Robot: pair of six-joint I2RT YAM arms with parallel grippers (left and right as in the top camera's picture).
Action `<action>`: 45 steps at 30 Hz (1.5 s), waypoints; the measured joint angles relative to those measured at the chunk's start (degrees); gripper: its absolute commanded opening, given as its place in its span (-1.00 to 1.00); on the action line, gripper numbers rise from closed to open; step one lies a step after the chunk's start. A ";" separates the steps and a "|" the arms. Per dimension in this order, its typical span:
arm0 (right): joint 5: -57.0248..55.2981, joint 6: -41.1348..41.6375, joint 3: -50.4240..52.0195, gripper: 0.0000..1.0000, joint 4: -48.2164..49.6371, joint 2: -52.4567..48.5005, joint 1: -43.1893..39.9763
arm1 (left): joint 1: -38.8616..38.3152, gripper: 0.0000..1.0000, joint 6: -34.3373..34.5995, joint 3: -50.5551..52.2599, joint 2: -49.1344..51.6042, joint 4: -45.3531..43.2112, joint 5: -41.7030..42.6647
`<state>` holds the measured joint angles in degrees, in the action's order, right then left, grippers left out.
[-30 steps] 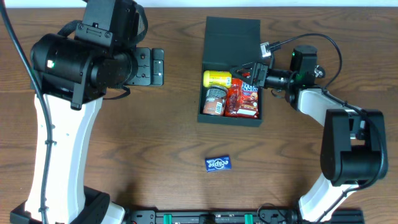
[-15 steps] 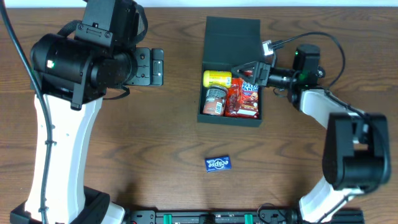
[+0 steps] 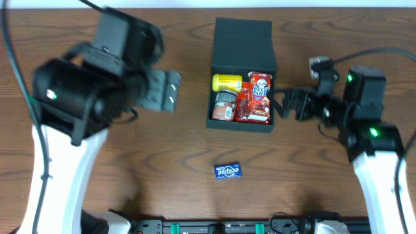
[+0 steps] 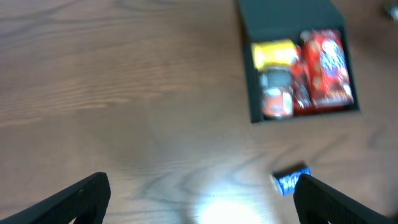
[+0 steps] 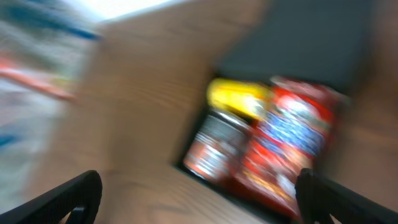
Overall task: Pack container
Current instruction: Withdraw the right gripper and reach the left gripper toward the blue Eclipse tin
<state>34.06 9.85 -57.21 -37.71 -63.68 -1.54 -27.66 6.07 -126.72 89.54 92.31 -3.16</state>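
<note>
The dark container [image 3: 244,32] stands open at the table's middle back, its flap lid lying flat behind it. Inside lie a yellow pack [image 3: 227,82], a can-like snack [image 3: 225,105] and a red bag [image 3: 255,97]. A blue gum pack [image 3: 227,170] lies on the table in front of the container. My left gripper [image 3: 170,91] hangs open to the left of the container, holding nothing. In its wrist view the container [image 4: 283,12] and the gum pack [image 4: 291,180] show ahead. My right gripper [image 3: 284,104] stands open just right of the container, empty. The right wrist view is blurred, with the container [image 5: 311,43] ahead.
The brown wooden table [image 3: 162,156] runs to a pale edge at the back. A dark rail [image 3: 214,227] lines the front edge. Both arm bases stand at the front corners.
My right gripper has pulled back to the right, off the container, leaving the red bag fully in view. My left arm has swung slightly right and toward the front.
</note>
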 measured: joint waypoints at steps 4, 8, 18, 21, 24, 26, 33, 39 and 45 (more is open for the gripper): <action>-10.80 -3.08 0.04 0.98 -6.93 8.02 0.00 | -8.15 0.91 -1.90 9.79 -0.74 -0.22 -0.28; -18.75 -4.33 0.04 0.99 -9.44 15.85 0.00 | -16.37 0.90 -3.93 22.45 0.17 -4.79 -2.05; -33.09 -4.94 0.04 0.99 -18.93 23.98 0.00 | -26.64 0.91 -10.45 48.41 0.81 -28.89 2.08; -34.23 -4.94 0.04 0.98 -18.91 22.84 0.00 | -26.62 0.90 -11.28 52.54 0.81 -34.36 6.16; -34.97 -4.94 0.07 0.98 -18.86 22.14 0.00 | -26.75 0.90 -13.97 55.30 1.55 -38.80 11.08; -35.15 -4.94 0.04 0.98 -18.86 21.97 0.00 | -26.91 0.91 -16.09 56.35 2.56 -39.43 12.94; -35.63 -4.94 0.04 0.99 -18.86 21.44 0.00 | -27.21 0.90 -22.36 57.13 9.88 -39.47 15.41; -36.41 -4.94 0.04 0.98 -18.84 21.31 0.00 | -27.41 0.90 -24.33 57.16 16.09 -40.57 16.26; -36.50 -4.94 0.04 0.98 -18.84 20.92 0.00 | -29.42 0.91 -24.57 57.16 18.73 -41.99 16.33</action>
<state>-2.44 4.91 -57.17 -56.55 -42.76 -1.54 -57.08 -18.50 -69.56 108.27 50.33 13.17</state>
